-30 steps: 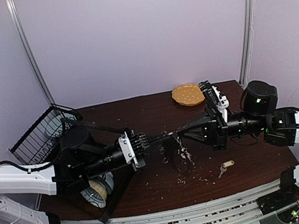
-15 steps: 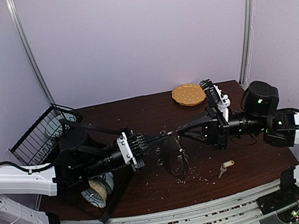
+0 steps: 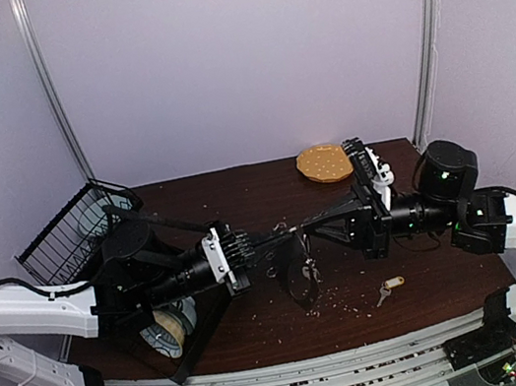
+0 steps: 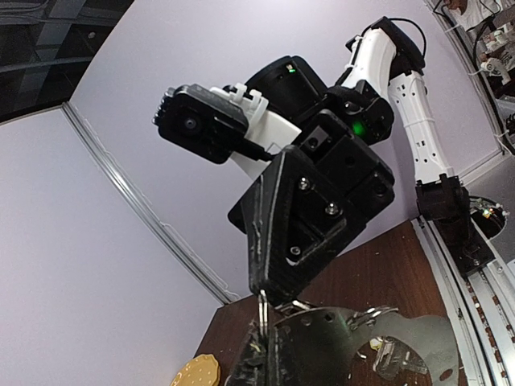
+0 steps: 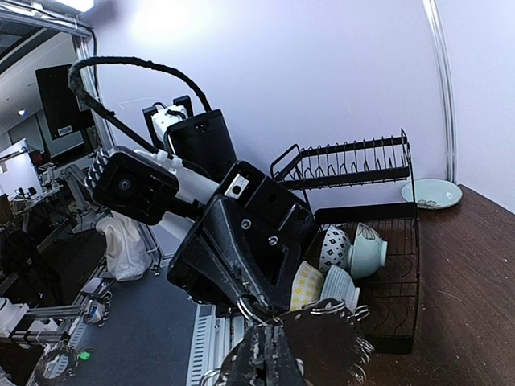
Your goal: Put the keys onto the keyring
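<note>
Above the table's middle, top view: your left gripper and right gripper meet tip to tip, raised off the table. The keyring hangs below their meeting point as a dark loop. A small pale piece inside it, likely the other key, is too small to confirm as threaded. The yellow key lies on the wood near your right arm, well apart from the keyring. The step in hand appears to be holding the keyring between both grippers, with the yellow key not yet on it. Your next move calls for one gripper to keep the keyring while the other lets go and gets a grip on that thin, flat key.

Left wrist view: your left gripper, at the bottom edge, shows its jaws pressed together with no gap, seemingly on the keyring's rim. The right gripper tapers to a clenched tip just above, pinching a thin wire loop. The keyring spreads rightward, pale grey.

Right wrist view: the mirror case. Your right gripper is clenched at the bottom edge. The left gripper is pinched on a small loop above the keyring's beaded edge.
</note>
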Tool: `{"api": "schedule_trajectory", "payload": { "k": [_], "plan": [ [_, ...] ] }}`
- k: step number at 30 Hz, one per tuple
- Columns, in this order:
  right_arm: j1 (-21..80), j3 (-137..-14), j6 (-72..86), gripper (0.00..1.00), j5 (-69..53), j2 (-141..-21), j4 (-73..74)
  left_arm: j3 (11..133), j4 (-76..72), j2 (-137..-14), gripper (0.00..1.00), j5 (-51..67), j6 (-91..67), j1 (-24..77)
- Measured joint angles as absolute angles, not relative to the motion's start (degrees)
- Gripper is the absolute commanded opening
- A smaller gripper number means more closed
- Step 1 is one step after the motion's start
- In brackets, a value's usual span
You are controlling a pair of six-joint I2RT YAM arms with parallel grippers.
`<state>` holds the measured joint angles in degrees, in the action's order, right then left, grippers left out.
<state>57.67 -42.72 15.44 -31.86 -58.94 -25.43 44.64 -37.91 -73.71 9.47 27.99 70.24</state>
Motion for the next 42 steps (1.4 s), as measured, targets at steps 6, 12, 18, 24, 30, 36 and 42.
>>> {"api": "schedule_trajectory", "payload": {
  "k": [6, 12, 18, 24, 30, 36, 42],
  "plan": [
    [57.7, -42.7, 15.4, 0.0, -31.7, -58.9, -25.9, 44.6, -37.9, -73.7, 0.0, 9.8, 28.0, 70.2],
    [57.7, -42.7, 15.4, 0.0, -31.5, -58.9, -26.4, 44.6, -37.7, -73.7, 0.0, 10.1, 28.0, 70.2],
    [57.7, -42.7, 15.3, 0.0, -31.5, -58.9, -26.7, 44.7, -37.2, -73.7, 0.0, 10.2, 28.0, 70.2],
    [57.6, -42.7, 15.2, 0.0, -31.1, -58.8, -26.7, 44.6, -37.5, -73.7, 0.0, 10.2, 27.7, 70.2],
    [57.5, -42.7, 15.7, 0.0, -30.7, -58.7, -27.5, 42.5, -42.9, -73.7, 0.0, 11.6, 25.7, 70.2],
    [57.5, -41.5, 16.5, 0.0, -32.9, -58.4, -31.1, 41.9, -47.0, -74.6, 0.0, 13.2, 25.6, 70.3],
    [57.5, -39.8, 16.4, 0.0, -37.5, -57.3, -31.9, 41.9, -50.6, -77.2, 0.0, 14.8, 25.6, 70.3]
  ]
}}
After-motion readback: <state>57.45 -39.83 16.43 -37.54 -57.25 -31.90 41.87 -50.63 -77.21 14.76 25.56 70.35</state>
